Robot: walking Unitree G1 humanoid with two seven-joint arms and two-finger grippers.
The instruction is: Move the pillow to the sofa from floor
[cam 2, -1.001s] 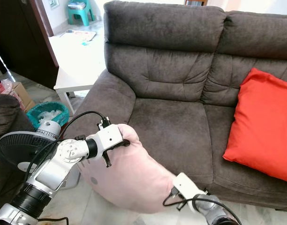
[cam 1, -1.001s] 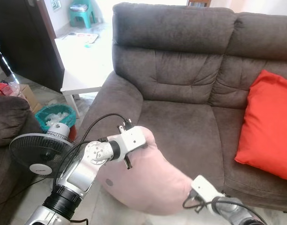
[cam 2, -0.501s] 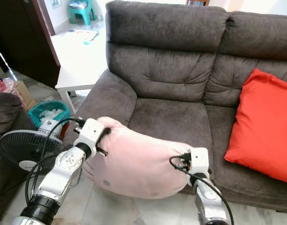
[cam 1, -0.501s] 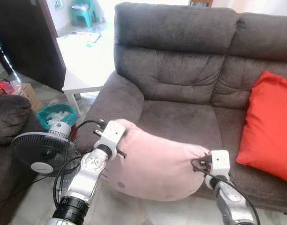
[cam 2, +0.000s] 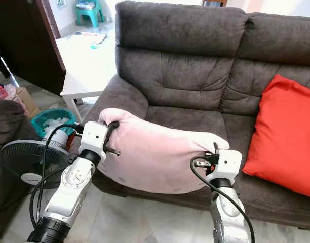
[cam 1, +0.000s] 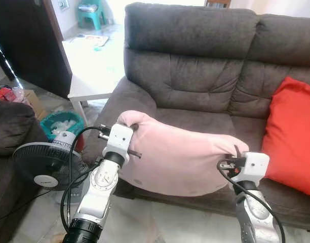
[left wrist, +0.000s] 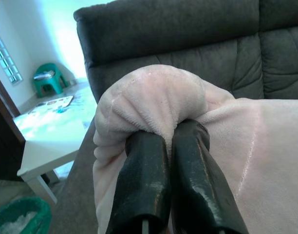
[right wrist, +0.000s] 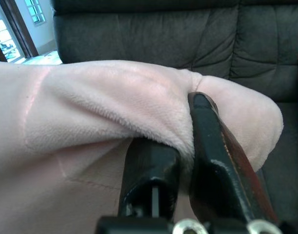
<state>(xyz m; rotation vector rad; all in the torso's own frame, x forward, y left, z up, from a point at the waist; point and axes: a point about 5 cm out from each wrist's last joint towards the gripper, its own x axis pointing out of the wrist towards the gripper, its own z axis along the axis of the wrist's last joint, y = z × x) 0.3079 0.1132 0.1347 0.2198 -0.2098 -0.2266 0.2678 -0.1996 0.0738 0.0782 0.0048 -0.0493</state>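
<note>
The pillow hangs clear of the floor just before the sofa seat edge, left gripper and right gripper each pinched tight on a corner (lowering onto the seat remains, I judge).

No readable text, labels or numbers — none.

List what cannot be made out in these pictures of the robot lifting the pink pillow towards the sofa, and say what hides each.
- Sofa seat front: covered by the pink pillow, eye views.
- Red cushion: right side cut by the frame edge.
- Left hand fingertips: buried in pillow fabric, left wrist view.
- Right hand fingertips: sunk in fabric, right wrist view.
</note>
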